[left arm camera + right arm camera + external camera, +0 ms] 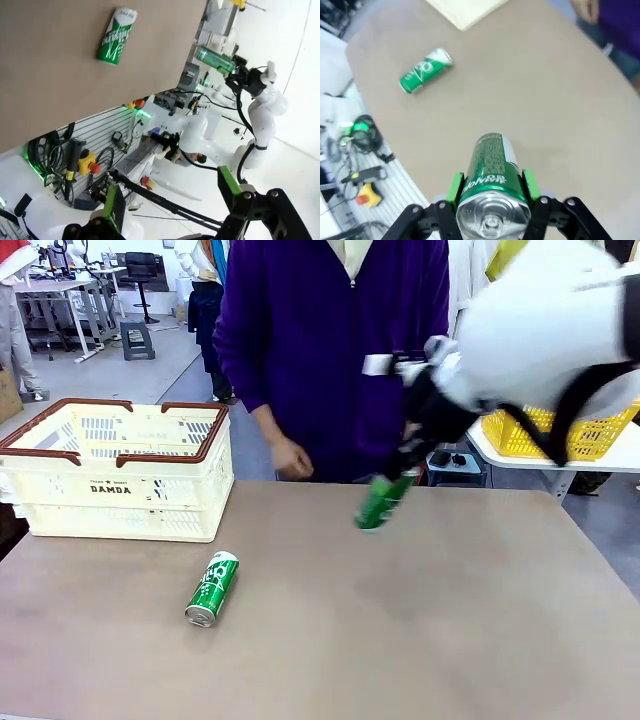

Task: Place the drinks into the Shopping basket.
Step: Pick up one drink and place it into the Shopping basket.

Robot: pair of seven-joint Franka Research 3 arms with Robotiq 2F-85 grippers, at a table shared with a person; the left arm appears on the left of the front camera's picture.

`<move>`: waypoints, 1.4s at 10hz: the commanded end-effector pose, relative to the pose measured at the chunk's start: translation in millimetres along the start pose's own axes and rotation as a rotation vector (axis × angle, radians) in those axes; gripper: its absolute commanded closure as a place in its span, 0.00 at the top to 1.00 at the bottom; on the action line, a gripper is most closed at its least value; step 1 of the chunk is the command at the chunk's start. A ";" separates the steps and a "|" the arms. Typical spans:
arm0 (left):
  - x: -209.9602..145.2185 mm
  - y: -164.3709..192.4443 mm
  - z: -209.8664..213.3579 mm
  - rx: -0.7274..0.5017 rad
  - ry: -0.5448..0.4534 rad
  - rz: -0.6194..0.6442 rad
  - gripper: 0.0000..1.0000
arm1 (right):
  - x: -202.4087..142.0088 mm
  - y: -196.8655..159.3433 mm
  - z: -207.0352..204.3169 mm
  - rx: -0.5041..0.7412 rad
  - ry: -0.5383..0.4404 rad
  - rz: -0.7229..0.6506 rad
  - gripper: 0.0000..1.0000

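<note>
My right gripper [404, 466] is shut on a green drink can [384, 501] with white lettering, holding it tilted above the table's far middle. In the right wrist view that can [492, 182] sits between the green pads [455, 187], silver end toward the camera. A second green can [212, 588] lies on its side on the table, in front of the cream Shopping basket [110, 488] at the far left; the same lying can [426, 70] also appears in this wrist view. In the left wrist view my left gripper [172, 197] is open and empty, off the table's edge, far from the lying can [116, 35].
A person in a purple top stands at the far side, one hand [291, 458] hanging just past the table's edge, beside the basket. A yellow mesh basket [560, 432] rests on another table at the right. The brown tabletop [420, 630] lies bare at the front and right.
</note>
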State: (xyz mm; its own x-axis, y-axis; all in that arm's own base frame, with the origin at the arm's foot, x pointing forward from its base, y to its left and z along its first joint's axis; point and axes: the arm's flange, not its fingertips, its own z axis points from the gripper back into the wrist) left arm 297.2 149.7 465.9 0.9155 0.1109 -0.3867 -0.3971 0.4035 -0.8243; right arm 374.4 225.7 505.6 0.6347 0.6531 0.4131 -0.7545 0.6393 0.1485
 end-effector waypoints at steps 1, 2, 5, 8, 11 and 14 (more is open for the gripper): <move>-5.1 -6.7 9.1 -0.038 -0.005 -0.016 1.00 | -68.1 -43.6 57.2 0.001 -0.006 -0.096 0.00; -5.1 -6.7 9.1 -0.038 -0.005 -0.016 1.00 | -88.1 -50.9 63.7 -0.026 -0.016 -0.139 0.00; -5.1 -6.7 9.1 -0.038 -0.005 -0.016 1.00 | -85.6 -53.3 55.0 -0.018 -0.025 -0.130 0.00; -5.1 -6.7 9.1 -0.038 -0.005 -0.016 1.00 | -32.4 -27.1 22.4 -0.040 -0.050 -0.038 0.00; -5.1 -6.7 9.1 -0.038 -0.005 -0.016 1.00 | 36.8 36.6 -9.5 -0.013 -0.051 0.139 0.00; -5.1 -6.7 9.1 -0.038 -0.005 -0.016 1.00 | 32.6 52.3 -16.3 -0.017 -0.019 0.155 0.00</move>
State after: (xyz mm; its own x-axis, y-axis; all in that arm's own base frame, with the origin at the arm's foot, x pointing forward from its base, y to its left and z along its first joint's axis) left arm 297.2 155.9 475.3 0.9217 0.1186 -0.3693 -0.3852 0.3900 -0.8363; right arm 357.7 291.9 513.7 0.4871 0.7470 0.4524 -0.8523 0.5197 0.0596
